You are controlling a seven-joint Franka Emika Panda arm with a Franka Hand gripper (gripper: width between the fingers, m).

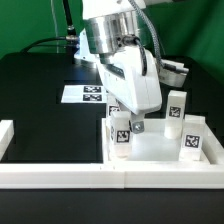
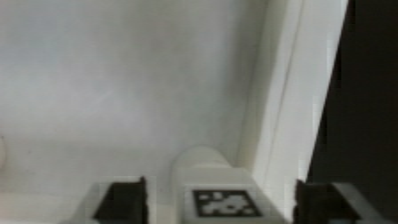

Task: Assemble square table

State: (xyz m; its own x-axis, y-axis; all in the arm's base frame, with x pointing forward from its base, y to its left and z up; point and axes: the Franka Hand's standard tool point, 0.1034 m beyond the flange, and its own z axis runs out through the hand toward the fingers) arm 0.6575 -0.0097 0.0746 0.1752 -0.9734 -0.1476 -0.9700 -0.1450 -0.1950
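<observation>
The white square tabletop (image 1: 160,148) lies on the black table at the exterior view's right, raised rim up. Short white tagged legs stand on it: one near its left corner (image 1: 120,132), two at the back (image 1: 177,105), one at the right (image 1: 192,136). My gripper (image 1: 136,124) hangs low over the tabletop, right beside the left leg. In the wrist view my gripper (image 2: 222,205) is open. Its dark fingers (image 2: 121,200) stand on either side of a tagged leg (image 2: 222,192), with a gap on each side. The tabletop floor (image 2: 125,90) and its rim (image 2: 285,80) show beyond.
The marker board (image 1: 85,93) lies flat behind the tabletop, towards the exterior view's left. A long white border bar (image 1: 100,176) runs along the front, and another (image 1: 10,135) stands at the left. Cables and a clamp sit at the back.
</observation>
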